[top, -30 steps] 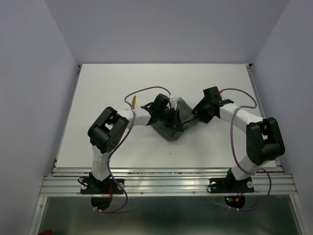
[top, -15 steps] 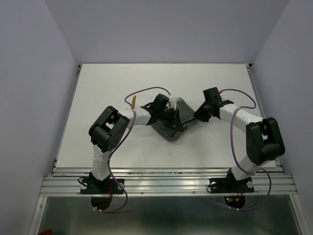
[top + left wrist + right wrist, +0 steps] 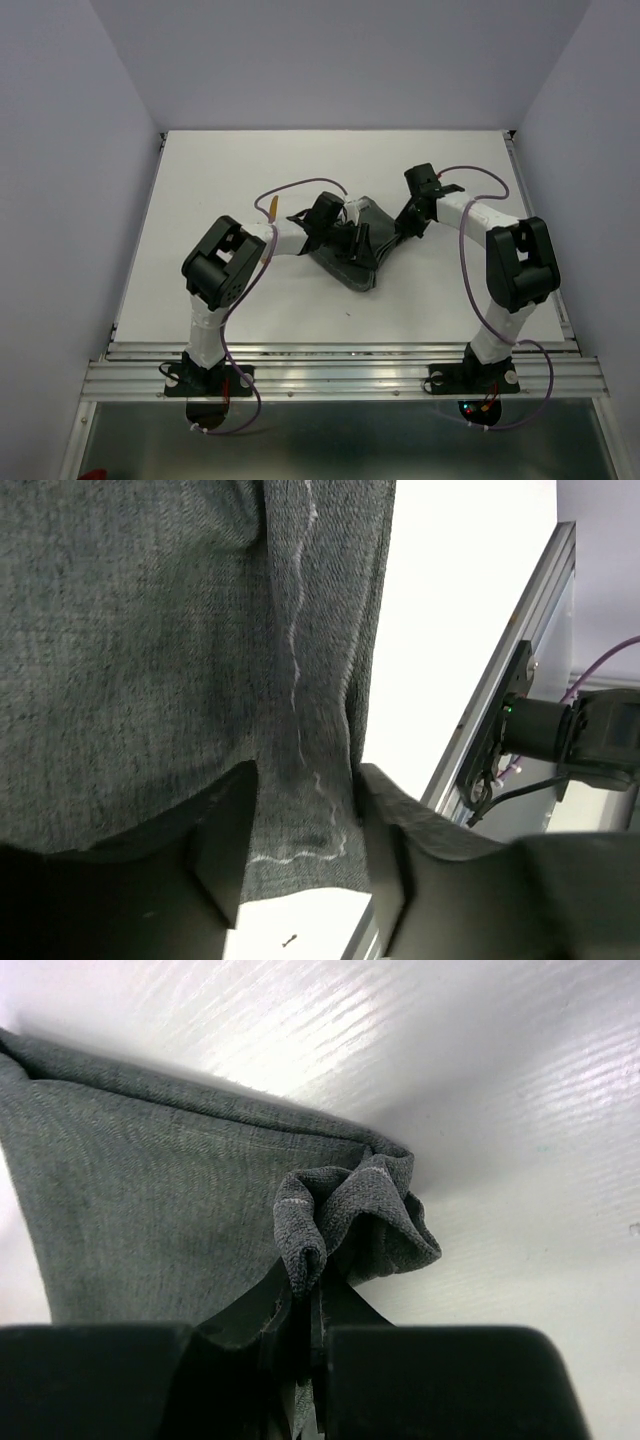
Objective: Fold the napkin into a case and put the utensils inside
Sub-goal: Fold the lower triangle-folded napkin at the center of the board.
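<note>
While the napkin point(image 3: 352, 268) lies as a loosely folded dark grey heap at the middle of the white bench point(image 3: 230, 170), both arms reach in over it from either side. At the napkin's right corner, the right hand point(image 3: 305, 1295) is pinched tight on a bunched fold of the cloth, which puckers up into a small ruffle just above the closed fingertips; the rest of the cloth spreads flat away to the left in that wrist view. Over the napkin's front right edge, the left hand point(image 3: 305, 810) stands fairly wide, its two dark fingers point(image 3: 225, 850) parted. A narrow strip of cloth with the pale stitched hem line point(image 3: 296, 670) runs between them, rising loosely off the bench rather than being squeezed. To the left of the napkin and clear of it, one slim orange-brown utensil point(image 3: 274, 207) shows beside the left arm point(image 3: 285, 238), partly hidden by it. Whether a second utensil lies near the napkin cannot be told.
</note>
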`<state>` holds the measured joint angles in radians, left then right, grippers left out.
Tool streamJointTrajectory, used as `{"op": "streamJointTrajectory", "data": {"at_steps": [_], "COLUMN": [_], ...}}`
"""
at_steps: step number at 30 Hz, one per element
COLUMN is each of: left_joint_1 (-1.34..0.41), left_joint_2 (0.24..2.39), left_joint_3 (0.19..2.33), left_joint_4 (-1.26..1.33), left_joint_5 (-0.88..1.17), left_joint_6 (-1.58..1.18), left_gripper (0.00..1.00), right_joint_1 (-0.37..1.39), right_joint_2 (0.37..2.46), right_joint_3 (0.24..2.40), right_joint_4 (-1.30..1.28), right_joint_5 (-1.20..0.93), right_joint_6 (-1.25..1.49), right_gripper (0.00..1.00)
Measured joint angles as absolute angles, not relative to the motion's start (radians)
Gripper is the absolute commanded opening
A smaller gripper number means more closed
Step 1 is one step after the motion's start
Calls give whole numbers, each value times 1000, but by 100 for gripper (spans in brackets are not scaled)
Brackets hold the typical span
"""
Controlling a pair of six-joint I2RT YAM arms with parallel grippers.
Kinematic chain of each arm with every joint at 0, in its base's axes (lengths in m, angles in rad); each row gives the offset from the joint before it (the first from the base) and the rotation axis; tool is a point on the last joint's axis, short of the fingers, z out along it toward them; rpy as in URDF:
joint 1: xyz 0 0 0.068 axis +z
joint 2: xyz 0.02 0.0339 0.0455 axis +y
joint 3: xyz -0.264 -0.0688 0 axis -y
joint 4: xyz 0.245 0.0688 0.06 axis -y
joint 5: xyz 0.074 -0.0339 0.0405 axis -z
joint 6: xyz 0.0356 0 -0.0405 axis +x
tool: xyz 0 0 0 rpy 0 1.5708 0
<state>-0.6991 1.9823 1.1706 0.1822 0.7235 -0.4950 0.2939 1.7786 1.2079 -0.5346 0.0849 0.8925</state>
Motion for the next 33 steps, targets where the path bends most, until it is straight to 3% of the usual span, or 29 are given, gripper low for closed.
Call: {"op": "streamJointTrajectory", "data": {"at_steps": [4,8,10,11,13,14,15,22,33], "left_joint_1": [-681,-651,-637,-625,-606,-592,-574,-514,-528], "left_joint_2": [1982,1973,1958,1943,1922,1911,1906,1921,1982], "left_joint_3": [1171,1171,1171,1171,1171,1174,1185,1237,1213], "left_joint_4": [176,160,151,144,135,127,111,-9,-59], "left_joint_5": [728,733,735,738,736,730,721,555,480], "left_joint_6": [-496,-497,-498,-498,-504,-503,-502,-489,-492], "left_gripper": [69,69,60,44,26,10,1,0,0], "right_joint_1": [294,294,294,294,294,294,294,297,328], "right_joint_2": [1833,1867,1876,1879,1886,1896,1896,1951,2030], "right_joint_3": [1271,1320,1334,1337,1348,1358,1358,1410,1527], "right_joint_4": [-590,-628,-640,-643,-655,-660,-660,-685,-728], "right_joint_5": [117,143,149,151,154,155,155,159,184], "right_joint_6": [859,837,831,829,826,823,823,822,822], "right_gripper": [1,1,1,1,1,1,1,1,1]}}
